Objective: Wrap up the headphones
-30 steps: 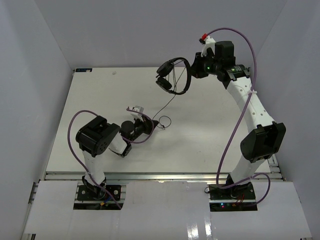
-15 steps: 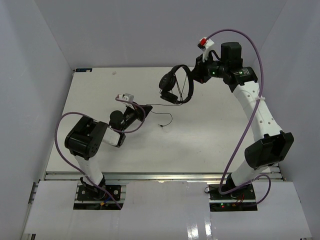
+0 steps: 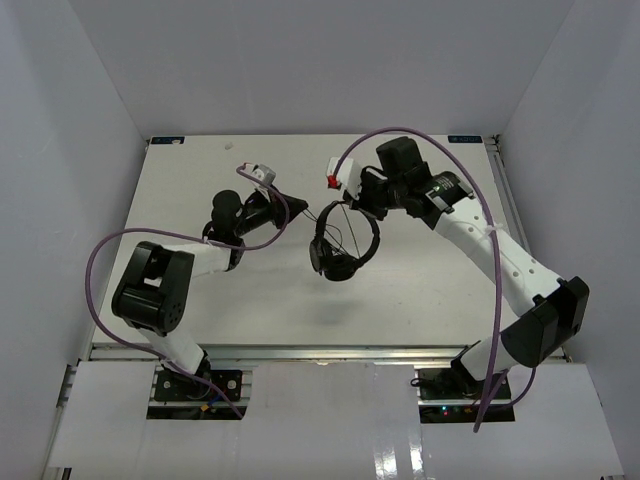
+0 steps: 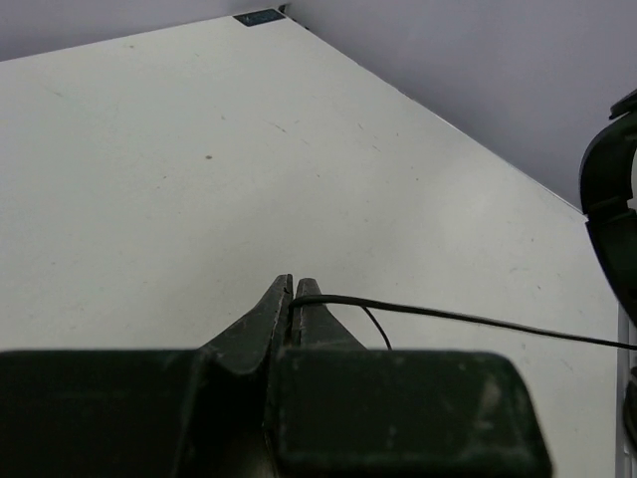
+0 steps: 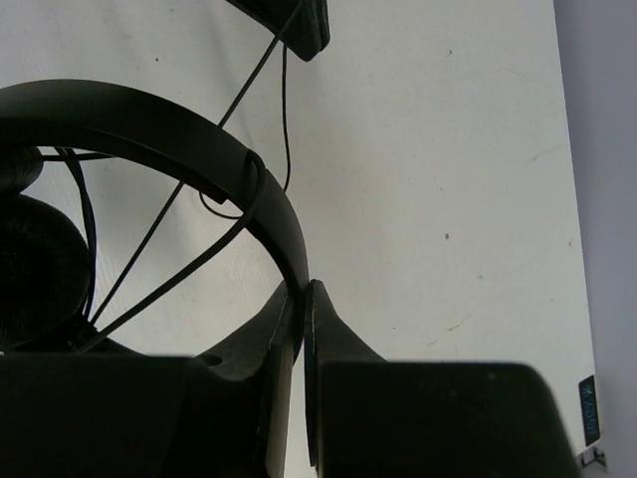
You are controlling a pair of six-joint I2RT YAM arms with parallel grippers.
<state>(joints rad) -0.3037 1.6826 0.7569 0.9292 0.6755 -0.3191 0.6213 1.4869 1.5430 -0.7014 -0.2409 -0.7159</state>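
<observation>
So, my right pincer grips the headband of the headphones above mid-table, my left pincer pinches their cord taut; some strands cross the band, and the rest looks unwound.

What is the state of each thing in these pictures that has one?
headphones, held above the table by the headband.
cord, pulled straight, partly wound across the headband.
left gripper, jaws shut on the cord.
right gripper, jaws shut on the headband.
</observation>
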